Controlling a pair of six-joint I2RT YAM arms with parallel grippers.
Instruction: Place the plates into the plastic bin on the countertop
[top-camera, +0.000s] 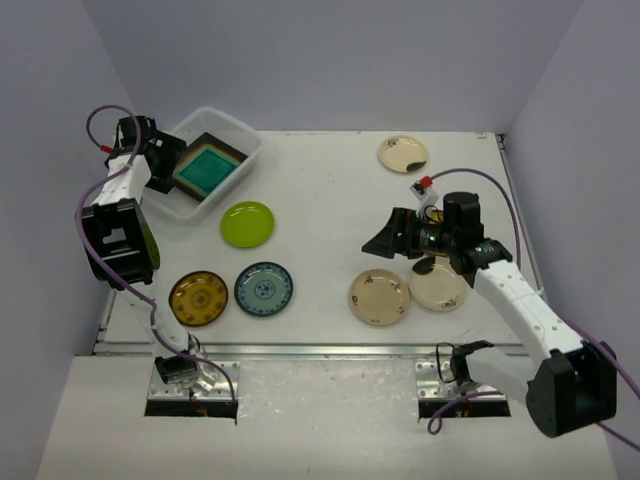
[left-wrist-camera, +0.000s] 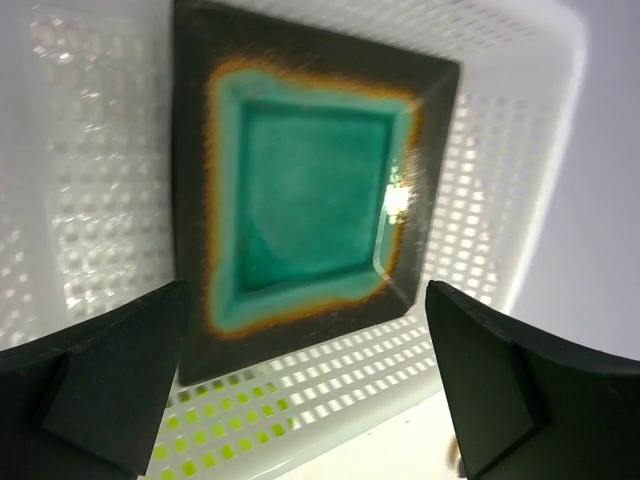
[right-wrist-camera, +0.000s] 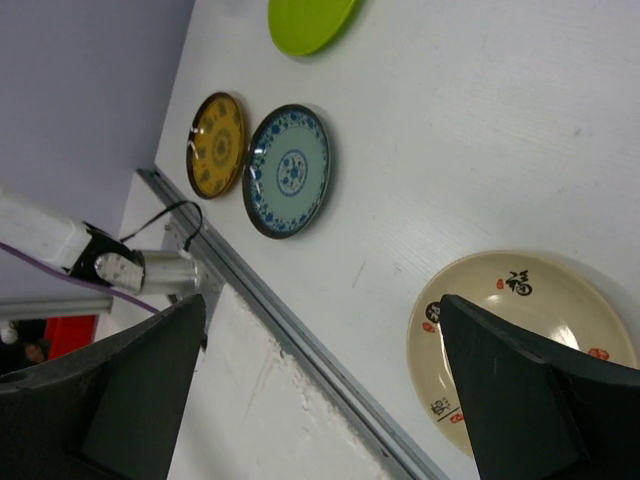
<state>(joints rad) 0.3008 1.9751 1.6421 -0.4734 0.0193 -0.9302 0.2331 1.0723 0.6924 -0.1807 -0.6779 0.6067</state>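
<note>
White countertop (top-camera: 330, 205), bin (top-camera: 240, 127) with teal plate (top-camera: 205, 170)

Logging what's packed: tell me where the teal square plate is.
The teal square plate lies inside the plastic bin, far left in the top view, just beyond the lime green plate.
</note>
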